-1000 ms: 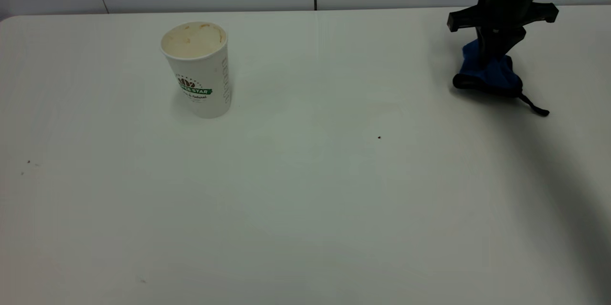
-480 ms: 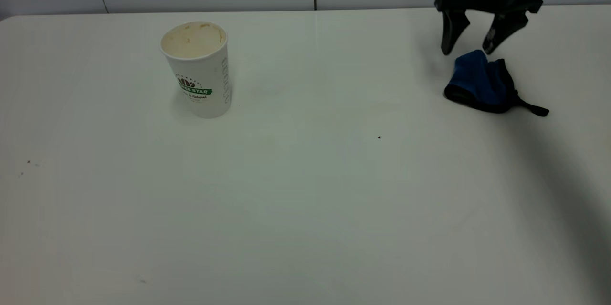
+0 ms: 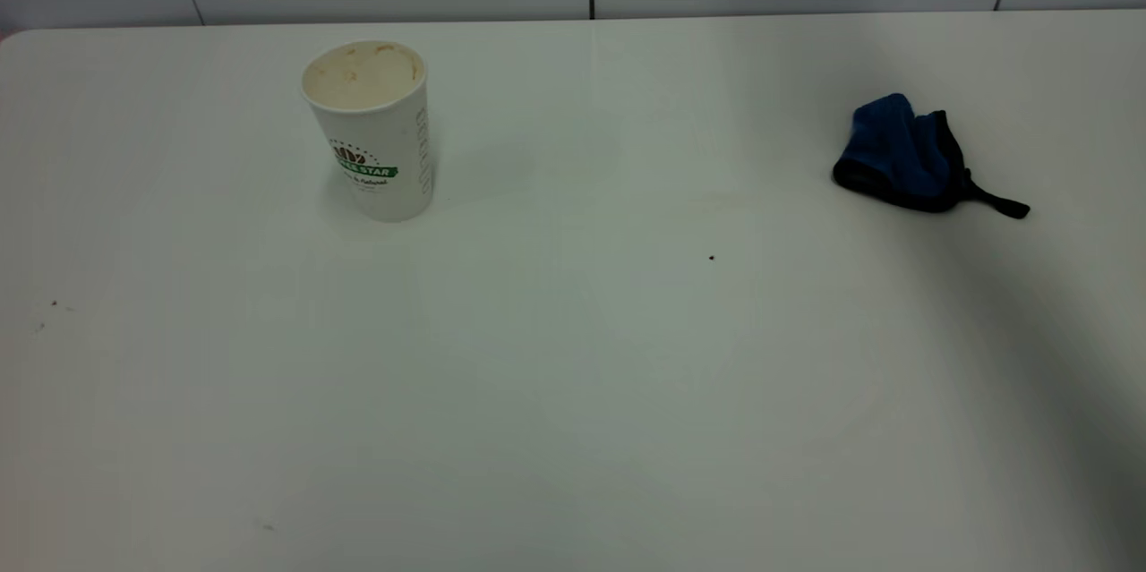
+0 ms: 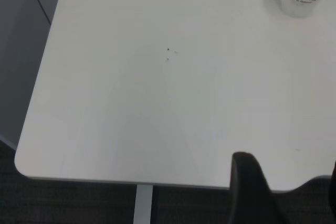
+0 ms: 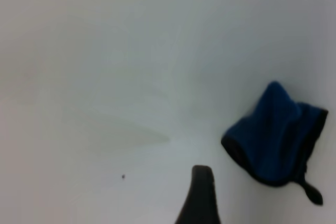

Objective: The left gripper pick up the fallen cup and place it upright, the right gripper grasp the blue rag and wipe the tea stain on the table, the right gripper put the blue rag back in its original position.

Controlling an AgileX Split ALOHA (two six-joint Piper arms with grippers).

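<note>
The right gripper (image 5: 202, 195) shows only one thin black finger in its wrist view, raised clear of the table, but its fingers stand apart. The left gripper (image 4: 252, 190) hangs off a table corner, partly open.

Near the far right edge of the large white smooth table (image 3: 573, 393), the small royal-blue fuzzy rag (image 3: 900, 153) lies bunched and free, seemingly returned there. The tall white paper cup (image 3: 372, 129) stands upright toward the far left corner, apparently already righted. Brown stains show inside the cup.

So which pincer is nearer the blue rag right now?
Right. The right pincer hangs well above the table at the blue rag's end; the left pincer sits at the table's opposite end.
</note>
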